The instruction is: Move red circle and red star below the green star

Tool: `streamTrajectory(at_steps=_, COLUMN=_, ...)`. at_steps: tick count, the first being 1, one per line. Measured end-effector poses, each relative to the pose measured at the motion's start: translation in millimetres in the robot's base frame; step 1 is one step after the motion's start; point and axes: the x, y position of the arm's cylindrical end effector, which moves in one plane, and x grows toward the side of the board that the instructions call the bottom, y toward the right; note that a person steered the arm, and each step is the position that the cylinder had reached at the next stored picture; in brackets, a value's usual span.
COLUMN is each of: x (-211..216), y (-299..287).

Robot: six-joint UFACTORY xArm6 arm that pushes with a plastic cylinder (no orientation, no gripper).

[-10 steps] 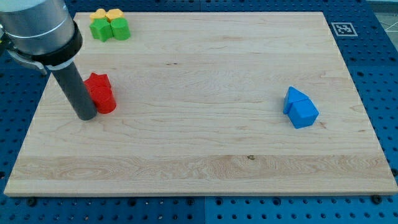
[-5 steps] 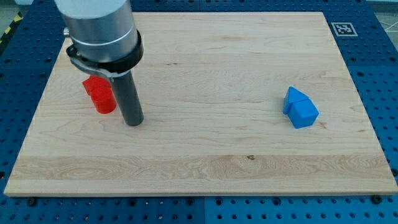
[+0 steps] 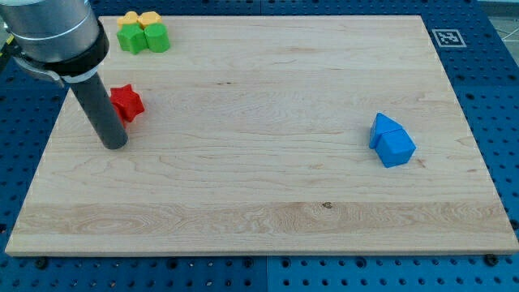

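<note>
Red plastic star block sits on the pale wooden desk, below the green star block and a little to the view's left of it, touching the dark rod's right side. My tip, the tool, grasps nothing and rests below the red star. Only part of the red circle shows; the rod hides the rest. Judged step: nudging the reds into place.
</note>
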Motion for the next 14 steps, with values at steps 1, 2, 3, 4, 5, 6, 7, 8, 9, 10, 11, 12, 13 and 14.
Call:
streamTrajectory(at_steps=1, x=3.8, y=0.4)
streamTrajectory(at_steps=2, x=16.8, y=-1.4)
streamTrajectory(at_steps=3, x=17.2, y=-16.8)
streamTrajectory(at_steps=4, x=6.7, y=-22.1)
streamTrajectory(at_steps=5, x=-0.1, y=-22.1)
streamTrajectory(at_steps=6, x=-0.7, y=-19.2)
streamTrajectory(at_steps=7, x=-0.7, y=-9.3)
streamTrajectory(at_steps=8, x=-0.7, y=5.3)
streamTrajectory(at_steps=9, x=5.1, y=4.9)
streamTrajectory(at_steps=10, x=9.8, y=-6.7)
streamTrajectory(at_steps=11, x=5.6, y=-23.6)
streamTrajectory(at_steps=12, x=-4.5, y=-35.5)
streamTrajectory(at_steps=13, x=-6.1, y=-35.3)
streamTrajectory(at_steps=14, x=-6.1, y=-26.3)
